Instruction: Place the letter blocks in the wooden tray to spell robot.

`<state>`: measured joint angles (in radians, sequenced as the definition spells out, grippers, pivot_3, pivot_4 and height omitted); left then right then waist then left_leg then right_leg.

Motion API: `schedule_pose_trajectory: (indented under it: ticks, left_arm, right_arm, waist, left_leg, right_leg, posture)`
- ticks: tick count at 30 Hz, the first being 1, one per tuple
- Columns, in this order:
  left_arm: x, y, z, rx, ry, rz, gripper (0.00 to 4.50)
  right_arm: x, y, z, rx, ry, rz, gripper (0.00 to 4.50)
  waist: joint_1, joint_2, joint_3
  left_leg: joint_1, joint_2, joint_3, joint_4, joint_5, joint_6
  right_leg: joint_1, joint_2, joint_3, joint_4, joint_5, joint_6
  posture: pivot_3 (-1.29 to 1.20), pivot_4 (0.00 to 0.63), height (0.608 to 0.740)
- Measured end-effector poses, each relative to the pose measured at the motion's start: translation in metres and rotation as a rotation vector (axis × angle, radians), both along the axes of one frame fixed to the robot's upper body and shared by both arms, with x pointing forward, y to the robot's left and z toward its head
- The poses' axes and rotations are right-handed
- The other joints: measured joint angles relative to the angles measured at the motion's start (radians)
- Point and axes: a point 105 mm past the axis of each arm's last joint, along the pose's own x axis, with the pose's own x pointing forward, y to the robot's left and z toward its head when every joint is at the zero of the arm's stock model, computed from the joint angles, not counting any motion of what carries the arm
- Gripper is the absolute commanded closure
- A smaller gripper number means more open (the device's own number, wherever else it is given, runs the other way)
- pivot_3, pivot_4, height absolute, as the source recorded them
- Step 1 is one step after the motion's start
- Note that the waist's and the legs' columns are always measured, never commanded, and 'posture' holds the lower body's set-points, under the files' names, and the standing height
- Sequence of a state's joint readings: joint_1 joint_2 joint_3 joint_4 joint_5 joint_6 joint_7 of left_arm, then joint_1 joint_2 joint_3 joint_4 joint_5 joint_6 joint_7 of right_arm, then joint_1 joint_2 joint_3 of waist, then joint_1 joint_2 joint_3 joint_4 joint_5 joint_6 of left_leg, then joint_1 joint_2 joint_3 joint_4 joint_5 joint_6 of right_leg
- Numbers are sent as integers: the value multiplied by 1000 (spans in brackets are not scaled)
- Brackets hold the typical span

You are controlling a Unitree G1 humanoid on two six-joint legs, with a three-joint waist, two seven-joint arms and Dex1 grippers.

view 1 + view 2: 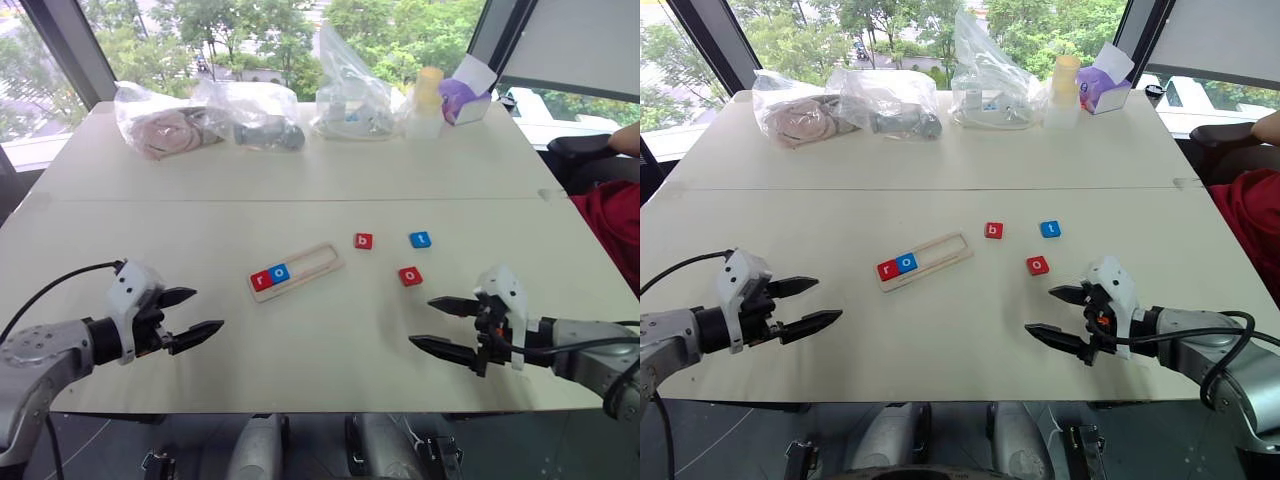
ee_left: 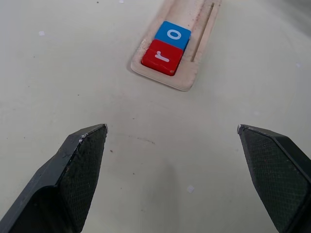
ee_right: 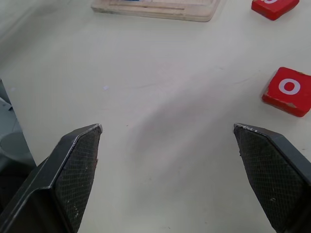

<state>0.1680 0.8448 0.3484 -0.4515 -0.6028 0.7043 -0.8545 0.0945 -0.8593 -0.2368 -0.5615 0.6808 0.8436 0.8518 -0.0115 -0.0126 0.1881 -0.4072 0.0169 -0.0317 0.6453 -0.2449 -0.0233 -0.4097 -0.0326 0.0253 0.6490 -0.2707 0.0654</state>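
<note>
Both of my grippers hover over the pale matte table (image 1: 300, 180) with their jaws spread wide and nothing between them. The left gripper (image 1: 190, 316) points toward the wooden tray (image 1: 318, 259), which lies well ahead of its fingertips; the right gripper (image 1: 443, 325) sits nearer the loose tiles. The tray is a long, narrow, light-wood frame with a raised rim, lying at a slant near the table's middle. At its near-left end sit a glossy red r block (image 1: 261, 280) and a blue o block (image 1: 280, 272), touching side by side. Outside the tray, to its right, lie the red b block (image 1: 363, 240), the blue t block (image 1: 420, 239) and a red o block (image 1: 410, 276), each a small square tile with rounded edges and a white letter. My black fingers (image 2: 77, 165) taper to points and carry cross-hatched pads.
</note>
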Motion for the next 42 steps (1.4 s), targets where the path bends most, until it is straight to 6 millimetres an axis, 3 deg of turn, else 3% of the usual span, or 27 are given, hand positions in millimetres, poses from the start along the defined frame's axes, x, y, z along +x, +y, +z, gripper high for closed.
schedule_pose_trajectory:
  ticks: [17, 21, 28, 31, 34, 42]
  left_arm:
    - [0, 5, -1, 28, 24, 18, 0]
    - [2, 12, 1, 63, 15, 23, 0]
    - [17, 21, 13, 139, -38, -23, 0]
    - [39, 12, 8, 175, -62, -86, 0]
    - [60, -16, -2, 139, -78, -177, 0]
    - [76, -48, -24, 134, -82, -290, 0]
  right_arm:
    - [0, -2, -5, 0, -5, -8, 41]
    - [5, -12, -11, -50, 11, -28, 41]
    - [17, -10, 4, -61, -22, -33, 41]
    - [20, 13, 7, -75, -57, 23, 41]
    - [26, 42, 11, -43, -103, 70, 41]
    - [28, 60, -1, -77, -112, 58, 41]
  waist:
    - [0, 0, 0]
    - [0, 0, 0]
    - [0, 0, 0]
    - [3, 0, 0]
    - [1, 0, 0]
    - [0, -1, 0]
  left_leg:
    - [0, 0, 0, 0, 0, 0]
    - [0, 0, 0, 0, 0, 0]
    - [0, 0, 0, -1, 0, 0]
    - [-1, 0, 2, 0, 0, 0]
    - [-1, -1, 2, 1, 0, 0]
    - [-2, -1, 2, 1, -1, 2]
  right_leg:
    - [0, 0, 0, 0, 0, 0]
    - [0, 0, 0, 0, 0, 0]
    - [-1, 1, 0, 0, 0, 0]
    - [0, 2, 0, 0, 0, 0]
    - [-1, 2, -1, 0, 0, 0]
    - [-2, 3, -1, 1, 2, 6]
  posture:
    - [0, 150, 740]
    - [0, 150, 740]
    - [0, 150, 740]
    - [0, 150, 740]
    - [0, 150, 740]
    - [0, 150, 740]
